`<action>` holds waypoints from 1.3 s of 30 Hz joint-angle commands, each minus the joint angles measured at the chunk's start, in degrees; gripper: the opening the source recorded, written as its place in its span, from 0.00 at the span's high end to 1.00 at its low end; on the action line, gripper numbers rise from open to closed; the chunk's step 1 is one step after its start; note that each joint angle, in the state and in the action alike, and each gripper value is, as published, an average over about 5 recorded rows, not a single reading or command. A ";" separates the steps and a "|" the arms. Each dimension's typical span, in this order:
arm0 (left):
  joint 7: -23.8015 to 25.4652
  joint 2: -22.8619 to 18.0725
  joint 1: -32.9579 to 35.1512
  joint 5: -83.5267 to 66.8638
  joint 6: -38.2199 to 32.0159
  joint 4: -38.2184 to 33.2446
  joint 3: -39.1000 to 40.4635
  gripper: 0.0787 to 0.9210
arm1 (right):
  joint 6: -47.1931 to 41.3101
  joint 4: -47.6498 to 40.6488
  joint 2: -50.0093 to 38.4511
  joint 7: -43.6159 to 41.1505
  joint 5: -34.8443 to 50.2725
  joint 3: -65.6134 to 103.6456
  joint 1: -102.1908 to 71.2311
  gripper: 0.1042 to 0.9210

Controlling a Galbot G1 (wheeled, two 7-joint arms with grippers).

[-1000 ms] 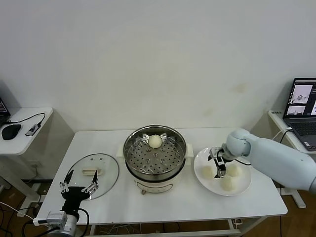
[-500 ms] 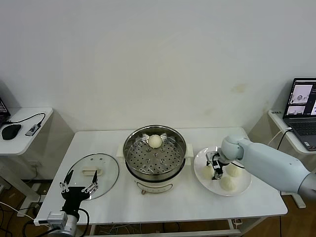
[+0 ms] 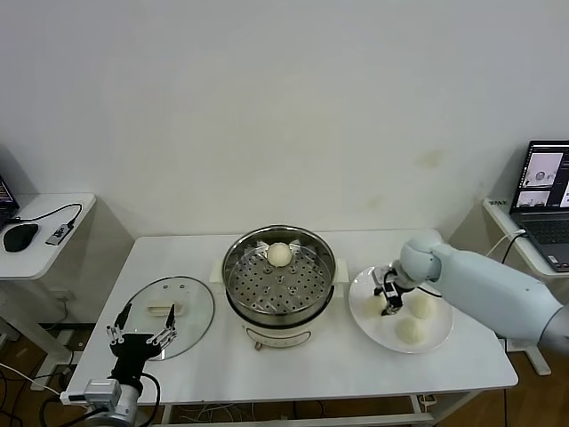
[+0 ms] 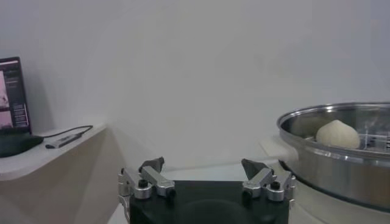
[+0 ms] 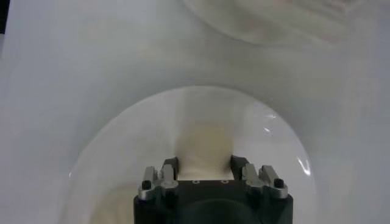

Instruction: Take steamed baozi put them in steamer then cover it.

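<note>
- Right hand (image 3: 388, 300) sits right of centre in the head view, over the near-left part of the white plate (image 3: 431, 341), its two fingers closed on one steamed baozi (image 5: 205, 149); the wrist view shows the cream bun pinched between the dark finger pads.
- Two more smooth, round, cream-white buns (image 3: 420, 304) (image 3: 409, 330) rest on the plate, near the hand toward the right.
- Plate is flat, round and glossy white, lying on the white worktop (image 3: 356, 365) just right of the steamer.
- Steamer (image 3: 279, 273) stands at centre frame: a round, shiny stainless-steel basket with a perforated floor on a cream-white pot base.
- One bun (image 3: 279, 254) lies inside the basket at its far edge; the left wrist view shows it above the polished rim (image 4: 336, 133).
- Cover (image 3: 169, 313) lies flat on the worktop at lower left, clear glass with a metal rim and a cream rectangular handle.
- Left hand (image 3: 140, 336) is at the lower left, at the near edge of the cover, fingers spread wide and holding nothing.
- Laptop (image 3: 543, 202) at the right edge has a lit screen; its writing is too small to read.
- Dark mouse (image 3: 20, 236) sits on a side table at the left edge.
- No brand or label is legible anywhere.
</note>
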 commanded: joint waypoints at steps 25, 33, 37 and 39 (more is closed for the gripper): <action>-0.08 1.58 -0.96 0.11 0.02 1.24 -0.15 0.12 | -19.97 4.61 25.80 8.58 34.45 -16.73 28.32 0.44; -0.05 0.99 -0.82 0.56 -0.08 1.56 0.04 0.12 | -24.05 2.64 30.68 12.23 35.34 -17.12 22.73 0.44; -0.13 0.94 -0.89 0.66 -0.18 1.73 -0.04 0.12 | -24.58 1.52 32.04 13.77 35.22 -16.95 20.62 0.44; -0.14 0.91 -0.82 0.75 -0.27 1.76 -0.10 0.12 | -24.70 0.85 32.63 14.68 35.13 -16.70 19.77 0.44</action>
